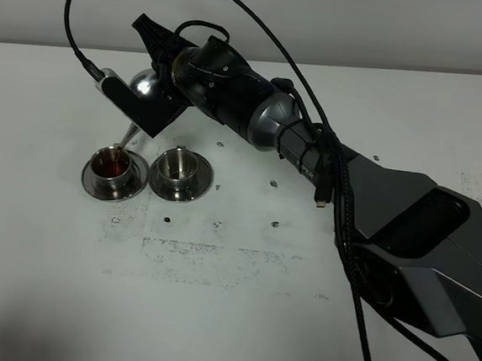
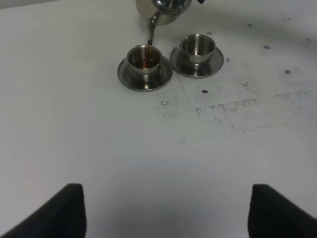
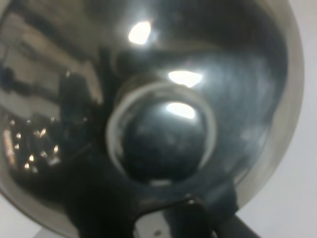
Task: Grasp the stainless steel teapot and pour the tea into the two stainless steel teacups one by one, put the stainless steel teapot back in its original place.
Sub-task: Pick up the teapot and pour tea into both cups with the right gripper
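Right gripper (image 1: 138, 104) reaches across to the left side of the table (image 1: 42, 239) and is pressed together on the teapot (image 1: 145, 82); the exact spot of the grip is hidden by the black fingers. The teapot hangs tilted in that grip, directly under the wrist, so the wrist camera sees little more than its shiny lid and knob (image 3: 161, 141). Its spout (image 2: 151, 22) points down over the filled cup (image 1: 109, 167), and a thin reddish stream of tea (image 2: 150, 43) runs from the spout tip into it. The empty cup (image 1: 180, 168) stands just beside, on the side nearer the arm's base. Each cup sits on its own saucer (image 1: 89, 182). Left gripper (image 2: 168, 213) hovers well apart from the cups, its fingertips (image 2: 69, 210) spread wide with nothing between them.
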Robot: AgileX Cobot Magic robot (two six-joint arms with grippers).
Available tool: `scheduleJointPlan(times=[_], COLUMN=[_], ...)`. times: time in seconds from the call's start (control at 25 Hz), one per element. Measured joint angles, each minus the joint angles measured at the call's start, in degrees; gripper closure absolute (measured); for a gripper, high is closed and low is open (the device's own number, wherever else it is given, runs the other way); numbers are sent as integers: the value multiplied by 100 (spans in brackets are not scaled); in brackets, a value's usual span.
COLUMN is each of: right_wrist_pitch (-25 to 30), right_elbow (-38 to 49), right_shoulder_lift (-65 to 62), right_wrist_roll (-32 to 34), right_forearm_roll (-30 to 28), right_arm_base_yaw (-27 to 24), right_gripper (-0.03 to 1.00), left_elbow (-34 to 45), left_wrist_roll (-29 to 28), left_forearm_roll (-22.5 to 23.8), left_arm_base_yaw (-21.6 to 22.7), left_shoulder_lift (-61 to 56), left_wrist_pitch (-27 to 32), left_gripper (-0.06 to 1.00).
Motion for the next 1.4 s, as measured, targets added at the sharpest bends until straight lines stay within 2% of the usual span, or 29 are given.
scheduleJointPlan(times=[1.4], right_wrist_pitch=[-27], right_elbow=[0], right_shoulder_lift=[-5], right_wrist_roll=[-181], right_forearm_roll=[-63], right_arm_base_yaw=[65], right_gripper=[80], left_elbow=[0], left_wrist_roll=[0], left_forearm_roll=[0], left_arm_base_yaw=[0], left_shoulder_lift=[0], left_wrist_pitch=[0], left_gripper=[30])
